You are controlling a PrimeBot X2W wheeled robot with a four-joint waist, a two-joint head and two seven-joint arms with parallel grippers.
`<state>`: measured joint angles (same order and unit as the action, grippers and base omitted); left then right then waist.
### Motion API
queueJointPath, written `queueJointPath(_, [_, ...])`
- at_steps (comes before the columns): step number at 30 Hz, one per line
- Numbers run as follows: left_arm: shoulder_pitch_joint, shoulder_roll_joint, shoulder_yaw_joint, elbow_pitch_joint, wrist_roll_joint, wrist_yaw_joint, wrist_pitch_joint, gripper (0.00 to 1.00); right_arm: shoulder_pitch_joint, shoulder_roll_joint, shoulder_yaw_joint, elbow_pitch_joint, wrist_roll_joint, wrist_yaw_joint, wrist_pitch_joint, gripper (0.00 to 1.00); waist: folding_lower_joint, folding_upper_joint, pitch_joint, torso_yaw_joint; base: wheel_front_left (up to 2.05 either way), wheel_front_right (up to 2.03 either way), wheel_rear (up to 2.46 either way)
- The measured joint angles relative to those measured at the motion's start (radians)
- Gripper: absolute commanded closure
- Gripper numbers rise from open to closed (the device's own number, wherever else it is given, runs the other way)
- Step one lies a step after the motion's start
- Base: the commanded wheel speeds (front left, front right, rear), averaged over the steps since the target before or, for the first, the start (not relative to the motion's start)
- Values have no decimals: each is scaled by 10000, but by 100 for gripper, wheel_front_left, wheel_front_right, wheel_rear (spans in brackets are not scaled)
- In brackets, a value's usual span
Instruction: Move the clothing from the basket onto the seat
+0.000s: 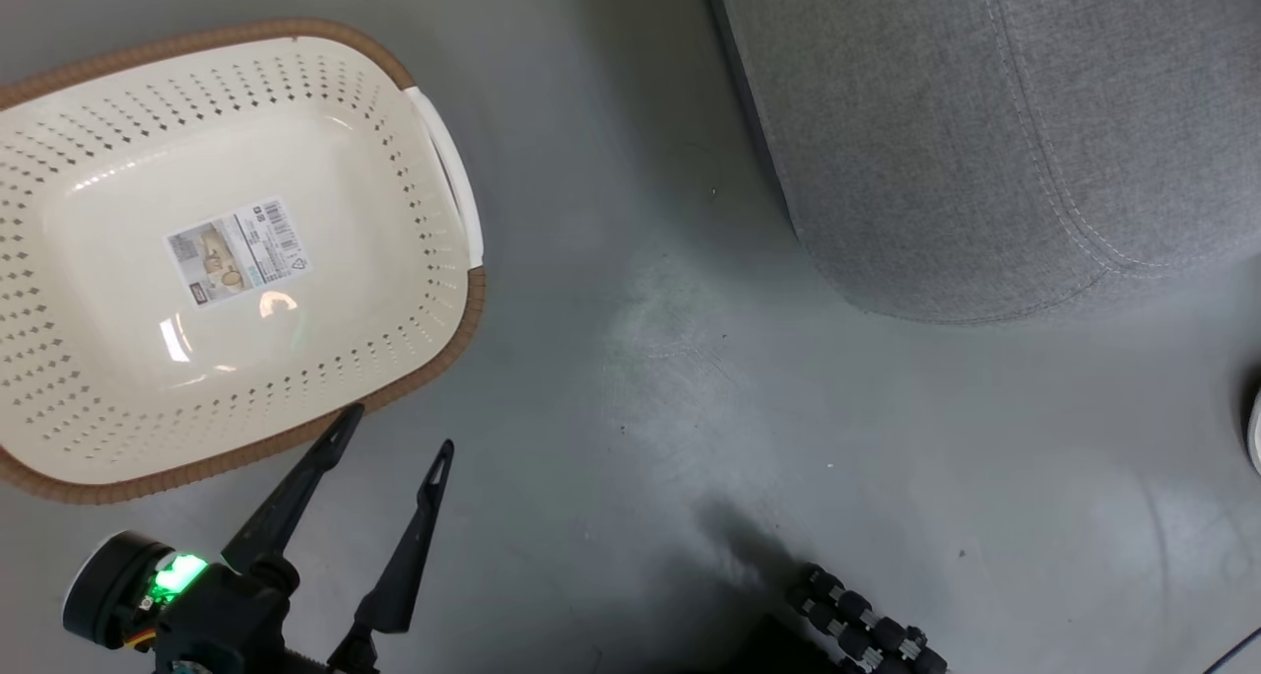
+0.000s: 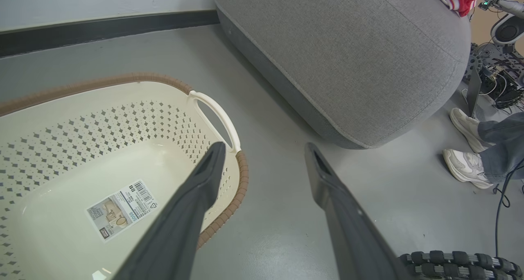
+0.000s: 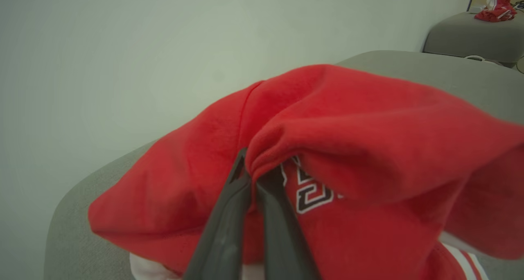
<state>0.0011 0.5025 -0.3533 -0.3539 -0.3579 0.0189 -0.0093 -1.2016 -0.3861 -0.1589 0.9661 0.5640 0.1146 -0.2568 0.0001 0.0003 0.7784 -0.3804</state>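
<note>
On the seat [image 3: 69, 231], top surface: the clothing [image 3: 327, 120] is a bunched red garment. Dark lettering with a white outline shows partly under a fold, and there is white trim and striping at its lower edge.

Right gripper [image 3: 256, 177]: fingers pressed together, pinching a ridge of the red fabric at their tips. The cloth drapes away from the pinch on both sides, with grey upholstery beneath it. Cannot tell whether the garment's full weight rests on the cushion.

A second red heap [image 3: 497, 10] lies on another grey cushion far behind, well apart.

Basket [image 1: 424, 290]: stands upright on the grey floor [image 1: 670, 408], to the left of the seat and well apart from it. Its label sticker [image 1: 236, 252] is in plain sight on the inner bottom. Brown rim, white side handle facing the seat.

Left gripper [image 1: 400, 430]: fingers spread wide, holding nothing. It hangs just outside the basket's near rim, with one fingertip overlapping the rim in the head view.

Periphery: a person's pale shoes [image 2: 464, 165] and jean cuffs are on the floor beyond the seat's rounded corner. A black ribbed part [image 1: 867, 635] shows at the bottom edge.
</note>
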Motion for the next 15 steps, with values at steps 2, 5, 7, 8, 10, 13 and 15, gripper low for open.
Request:
queueJointPath(2, [-12,-12,75,-4,0,75,-2,0,-34,318,150,109,-42,4,0,84,0,0,122,-90,0,0,0])
queueJointPath(5, [-72,-54,157,4,-2,136,-12,0,-101,560,267,217,-94,48,0,24,0,0,157,-241,0,0,0])
queueJointPath(7, [-142,-117,197,13,-2,176,-19,0,-100,529,309,222,-105,58,0,0,0,-1,89,-294,0,0,0])
queueJointPath(8, [-163,-155,207,13,-2,178,-31,0,-99,525,334,222,-115,58,0,0,-1,0,40,-311,0,0,0])
queueJointPath(10, [-188,-265,201,58,-13,196,-79,0,-89,525,408,222,-203,59,0,0,-2,-1,-70,-346,0,0,0])
queueJointPath(13, [-252,-466,157,240,-44,251,-136,0,55,531,512,186,-316,88,0,0,-2,-1,-273,-395,0,0,0])
queueJointPath(15, [-384,-631,125,372,-113,251,-213,0,309,527,616,86,-424,88,0,0,-2,-2,-437,-425,0,0,0])
